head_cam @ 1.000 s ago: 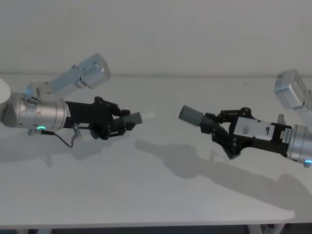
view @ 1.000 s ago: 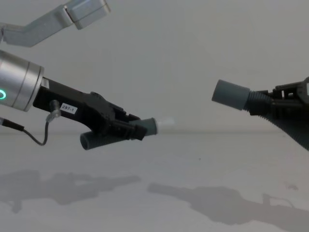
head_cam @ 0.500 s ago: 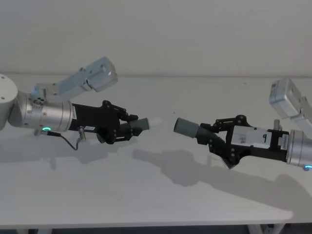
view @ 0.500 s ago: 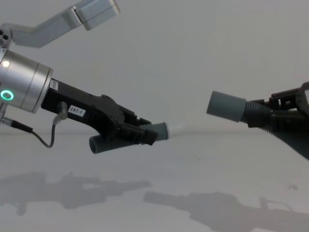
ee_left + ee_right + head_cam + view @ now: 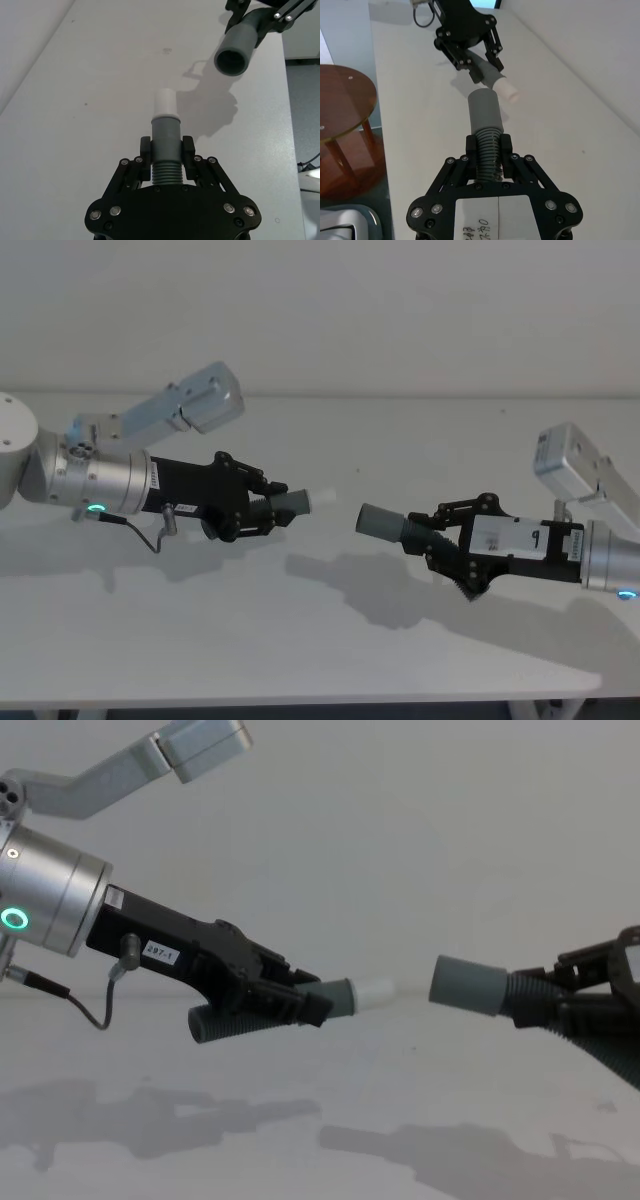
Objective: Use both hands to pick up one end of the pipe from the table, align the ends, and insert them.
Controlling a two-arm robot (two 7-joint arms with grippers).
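The pipe comes as two short hose pieces. Both are dark grey and ribbed like a concertina, and each ends in a smooth, lighter grey cylindrical cuff.

The left end effector [image 5: 166,152] is black plastic with two linked fingers. It sits on a brushed silver cylindrical wrist with a green ring light [image 5: 14,918]. Its fingers are clamped on the rear part of the tipped hose piece's cuff, where it meets the ribs. That narrow cuff [image 5: 165,132] juts straight out past the fingertips and carries a slimmer, matte white tip [image 5: 164,102]. In the chest view the bent ribbed tail of the piece sticks out below and behind the fingers.

The right end effector [image 5: 489,146] has the same black two-finger build, with a white label on its body. It is clamped on the ribs of the plain hose piece [image 5: 488,136]. This piece's wide cuff [image 5: 484,110] extends ahead of the fingertips, and its mouth is hollow and open.

Both pieces are held in the air above the plain matte white tabletop [image 5: 300,640], which shows their soft shadows. Between the two end effectors the single white tip and the wide cuff's mouth face each other, near but apart.
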